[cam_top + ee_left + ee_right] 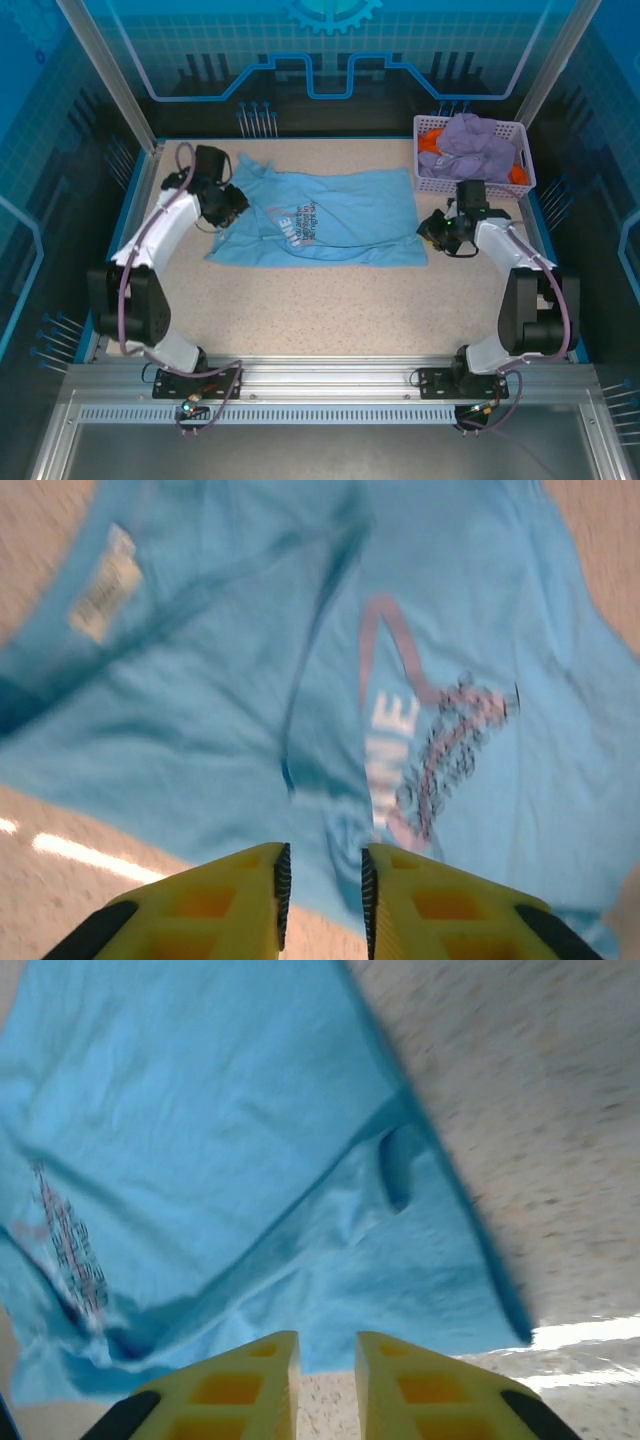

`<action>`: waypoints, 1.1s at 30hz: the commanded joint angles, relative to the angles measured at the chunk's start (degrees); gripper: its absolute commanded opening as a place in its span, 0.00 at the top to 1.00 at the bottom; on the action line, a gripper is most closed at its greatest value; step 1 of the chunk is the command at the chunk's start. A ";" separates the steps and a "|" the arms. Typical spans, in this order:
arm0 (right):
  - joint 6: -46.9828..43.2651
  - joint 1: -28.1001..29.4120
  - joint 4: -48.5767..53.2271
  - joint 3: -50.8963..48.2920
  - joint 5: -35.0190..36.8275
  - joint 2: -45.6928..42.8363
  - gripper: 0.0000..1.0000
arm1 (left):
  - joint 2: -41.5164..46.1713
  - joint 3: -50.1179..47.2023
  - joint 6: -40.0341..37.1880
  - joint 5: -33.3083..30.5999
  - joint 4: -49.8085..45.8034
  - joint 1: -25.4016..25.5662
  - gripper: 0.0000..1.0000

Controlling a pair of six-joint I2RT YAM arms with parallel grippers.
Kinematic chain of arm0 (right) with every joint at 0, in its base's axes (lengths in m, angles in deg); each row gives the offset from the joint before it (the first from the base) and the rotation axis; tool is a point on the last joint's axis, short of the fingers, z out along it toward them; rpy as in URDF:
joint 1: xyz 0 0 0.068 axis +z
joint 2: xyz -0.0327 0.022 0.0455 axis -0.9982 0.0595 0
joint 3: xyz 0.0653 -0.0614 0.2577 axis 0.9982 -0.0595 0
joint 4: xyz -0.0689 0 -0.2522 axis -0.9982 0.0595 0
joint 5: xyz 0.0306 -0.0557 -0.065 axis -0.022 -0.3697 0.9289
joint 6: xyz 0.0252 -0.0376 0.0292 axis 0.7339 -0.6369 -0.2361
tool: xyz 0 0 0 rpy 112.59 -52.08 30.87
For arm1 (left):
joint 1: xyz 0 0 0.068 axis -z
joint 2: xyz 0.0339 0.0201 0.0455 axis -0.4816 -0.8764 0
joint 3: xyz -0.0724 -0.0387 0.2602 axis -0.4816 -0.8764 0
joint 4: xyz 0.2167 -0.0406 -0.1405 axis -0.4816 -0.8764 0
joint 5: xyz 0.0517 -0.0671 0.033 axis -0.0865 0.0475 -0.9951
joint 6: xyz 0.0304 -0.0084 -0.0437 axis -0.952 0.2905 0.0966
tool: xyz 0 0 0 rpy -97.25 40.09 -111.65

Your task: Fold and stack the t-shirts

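Speckled beige table [330, 310], read from its left side across.

Left hand [232, 205] at the left end of the sky-blue t-shirt [350, 215], over the neck region. From the left wrist camera: yellow fingers [250, 900] parted by a narrow slit, nothing pinched between them, cloth visible through the gap. Neck label [105, 585] up and to the left of the fingers, white and pink chest lettering [430, 750] just ahead and to the right.

Sky-blue t-shirt spread flat across the middle of the table's far half, collar end toward the left, hem end toward the right, lettering facing up, a few long creases across it. Bare table all along its near side.

Right hand [435, 232] just beside the shirt's right edge, near the lower right corner. From the right wrist camera: yellow fingers [265, 1380] likewise slightly parted, gripping nothing, shirt edge just ahead of the tips, a raised fold ridge running diagonally through the cloth, bare table to the right.

Lavender mesh basket [418, 150] at the far right corner, beyond the right hand and apart from the spread shirt. Inside it, a crumpled lavender-purple t-shirt [480, 145] heaped on top of an orange t-shirt [432, 142], the orange peeking out at both ends.
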State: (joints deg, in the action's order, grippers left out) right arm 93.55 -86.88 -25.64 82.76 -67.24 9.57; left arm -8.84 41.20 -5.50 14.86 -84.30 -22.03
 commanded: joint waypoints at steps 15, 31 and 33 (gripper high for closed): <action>7.14 4.59 -3.82 -3.91 1.88 10.77 0.78 | -7.23 -19.25 7.62 -2.52 18.99 -1.26 0.71; 7.11 4.30 3.85 -4.60 8.07 7.84 0.74 | -2.45 -23.56 5.00 -5.32 15.52 -7.92 0.68; 8.07 3.06 3.83 -6.90 8.84 5.65 0.74 | -0.96 -23.79 4.97 -7.32 14.40 -8.25 0.67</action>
State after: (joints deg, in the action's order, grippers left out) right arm 100.17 -82.29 -26.45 78.85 -61.90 18.10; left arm -12.67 18.14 0.24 11.10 -67.21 -29.44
